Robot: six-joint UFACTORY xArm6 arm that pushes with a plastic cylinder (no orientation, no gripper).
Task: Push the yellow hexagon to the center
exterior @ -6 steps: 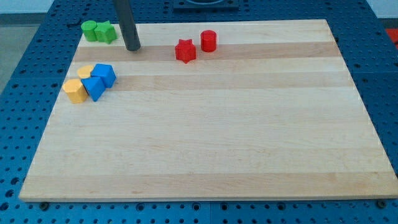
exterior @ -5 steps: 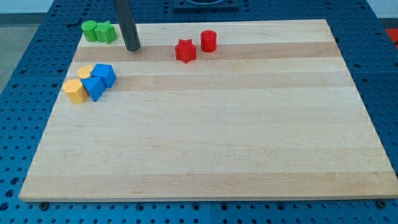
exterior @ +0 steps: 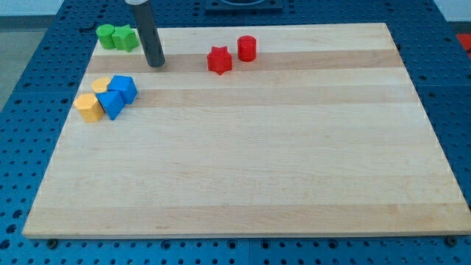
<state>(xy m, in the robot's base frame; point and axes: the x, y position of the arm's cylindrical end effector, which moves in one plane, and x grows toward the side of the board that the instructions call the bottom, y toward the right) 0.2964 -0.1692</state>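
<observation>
The yellow hexagon (exterior: 89, 107) lies near the board's left edge, touching a blue block (exterior: 112, 103). A second blue block (exterior: 124, 87) and another yellow block (exterior: 101, 83) sit just above them in one tight cluster. My tip (exterior: 155, 64) rests on the board above and to the right of this cluster, apart from it. It stands just right of the two green blocks.
Two green blocks (exterior: 107, 34) (exterior: 125, 37) sit at the board's top left corner. A red star (exterior: 218, 59) and a red cylinder (exterior: 246, 48) lie right of my tip near the top edge. The wooden board (exterior: 250, 169) lies on a blue perforated table.
My tip has moved slightly down the view, toward the blue and yellow cluster. No block has moved.
</observation>
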